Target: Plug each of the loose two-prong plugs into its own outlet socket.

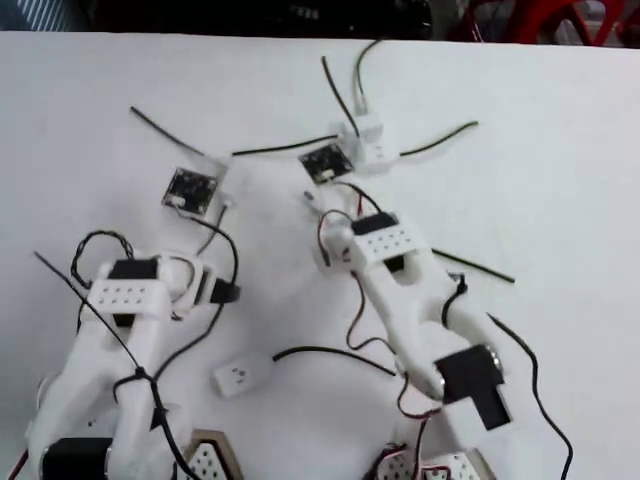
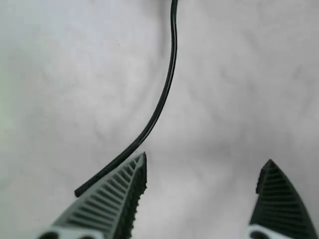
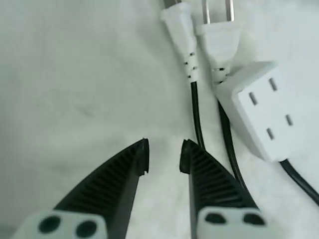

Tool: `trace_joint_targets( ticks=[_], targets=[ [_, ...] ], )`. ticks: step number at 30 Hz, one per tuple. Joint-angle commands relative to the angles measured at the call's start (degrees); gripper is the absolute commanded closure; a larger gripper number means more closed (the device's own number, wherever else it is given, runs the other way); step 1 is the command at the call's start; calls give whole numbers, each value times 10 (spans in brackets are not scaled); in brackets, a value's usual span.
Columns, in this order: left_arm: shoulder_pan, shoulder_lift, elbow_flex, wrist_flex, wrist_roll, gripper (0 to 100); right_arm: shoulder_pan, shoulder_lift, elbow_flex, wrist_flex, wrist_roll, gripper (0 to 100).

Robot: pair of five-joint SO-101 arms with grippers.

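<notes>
1. Plugs. The first plug (image 3: 182, 35) and the second plug (image 3: 219, 42) lie side by side on the table (image 3: 75, 74). Their prongs point away from the right gripper (image 3: 163, 154) and their cables trail back toward it. Neither plug is seated. I judge this layout leaves each body open to a grasp from the cable end.

2. Socket. The outlet socket (image 3: 264, 112) lies face up, slots exposed, with one corner touching the rear of the second plug. A plug has to be lifted and turned before it can be inserted.

3. Right gripper. It hovers just short of the plugs, released and grasping nothing, its jaws parted by a narrow gap. The first plug's black cable (image 3: 195, 109) passes behind one finger. I read this as pre-grasp alignment.

4. Left gripper (image 2: 205, 167). It is released and empty, jaws spread wide over bare table, with a loose cable end (image 2: 159, 104) beside one fingertip.

5. A second socket block (image 1: 243, 376) lies between the arm bases. I judge the left arm is placed to reach it.
</notes>
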Motion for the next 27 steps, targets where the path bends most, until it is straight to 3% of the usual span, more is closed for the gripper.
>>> trace_joint_targets(
  ticks=[1, 27],
  targets=[
    [-6, -28, 2, -22, 7, 657, 1, 18, -59, 36, 7, 889],
    [-6, -29, 11, -23, 6, 657, 45, 58, -86, 30, 11, 889]
  ],
)
